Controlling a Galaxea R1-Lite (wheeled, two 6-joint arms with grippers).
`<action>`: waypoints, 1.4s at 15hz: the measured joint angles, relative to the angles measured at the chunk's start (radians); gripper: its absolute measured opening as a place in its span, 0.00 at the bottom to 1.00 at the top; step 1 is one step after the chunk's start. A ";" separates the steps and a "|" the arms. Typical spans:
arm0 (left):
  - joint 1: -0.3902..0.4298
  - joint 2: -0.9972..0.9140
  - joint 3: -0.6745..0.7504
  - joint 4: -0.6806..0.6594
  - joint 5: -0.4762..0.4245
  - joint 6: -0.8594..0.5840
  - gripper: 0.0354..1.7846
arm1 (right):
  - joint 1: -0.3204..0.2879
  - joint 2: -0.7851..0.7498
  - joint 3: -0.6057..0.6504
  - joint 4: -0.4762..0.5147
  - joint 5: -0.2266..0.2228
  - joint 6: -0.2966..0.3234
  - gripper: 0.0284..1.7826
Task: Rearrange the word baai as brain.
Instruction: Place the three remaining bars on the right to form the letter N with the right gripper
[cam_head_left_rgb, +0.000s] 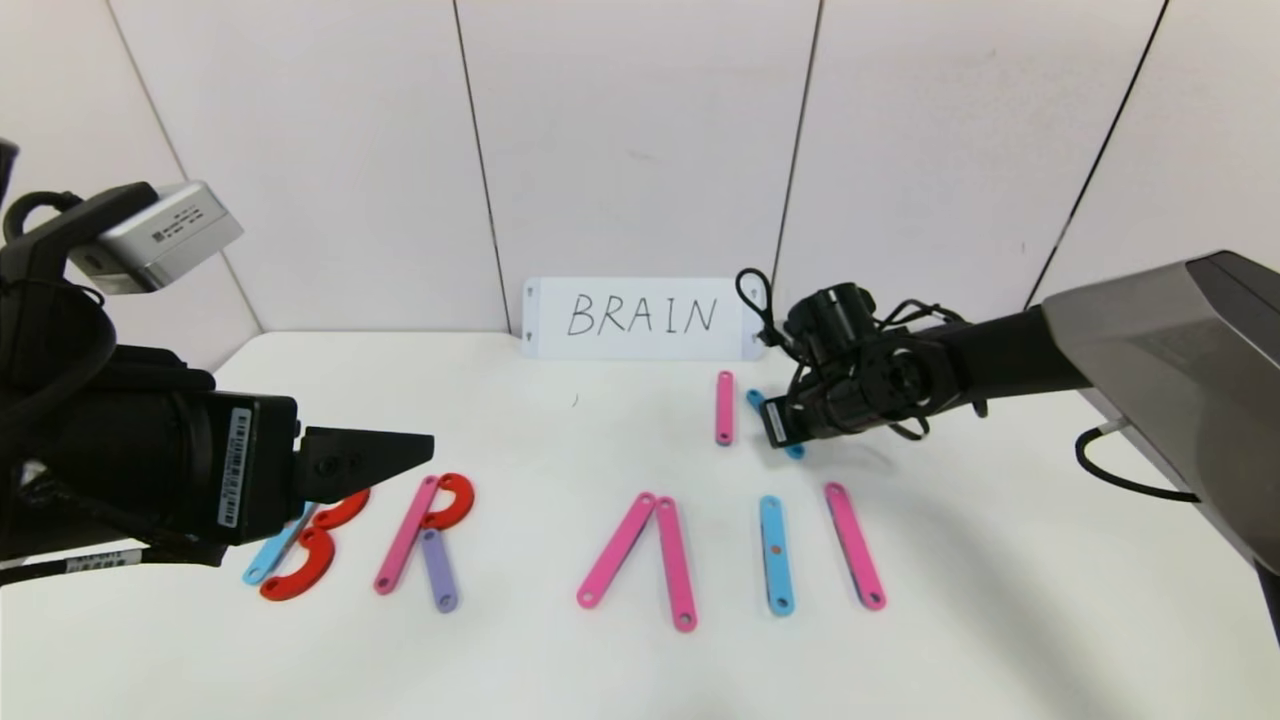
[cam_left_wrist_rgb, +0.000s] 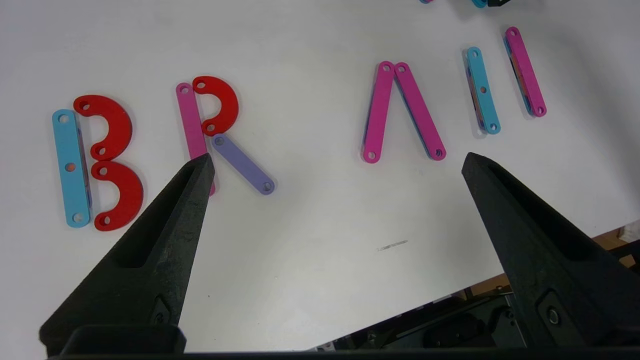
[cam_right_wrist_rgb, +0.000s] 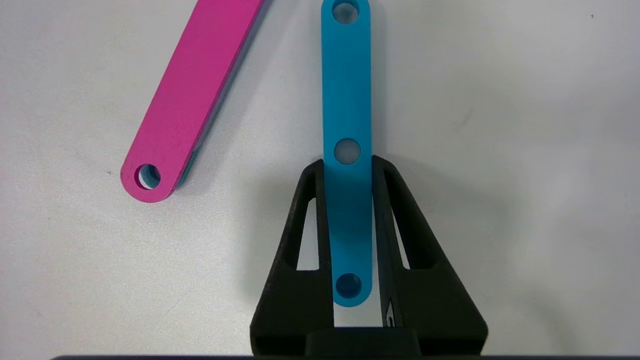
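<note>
We read B, R, a crossbar-less A and I as laid – N unfinished – with the right gripper (cam_right_wrist_rgb: 348, 165) clamped on a blue bar (cam_right_wrist_rgb: 347, 100) between its jaws, the left gripper (cam_left_wrist_rgb: 337, 165) spread wide, empty.

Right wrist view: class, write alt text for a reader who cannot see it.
The right tool is shut on a blue bar with three holes, its two black fingers pressing the bar's long edges over a white table. Beside it, apart from it, lies a pink bar at an angle, with a blue piece showing beneath its edge.
</note>
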 joint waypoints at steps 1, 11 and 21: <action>0.000 0.000 0.000 0.000 0.000 0.000 0.97 | 0.000 -0.001 0.000 0.000 -0.002 0.000 0.14; 0.000 0.000 0.000 0.001 0.000 0.000 0.97 | -0.042 -0.121 0.003 0.030 -0.029 -0.004 0.14; 0.000 -0.001 0.000 0.003 -0.001 0.001 0.97 | -0.046 -0.580 0.555 0.026 -0.029 -0.022 0.14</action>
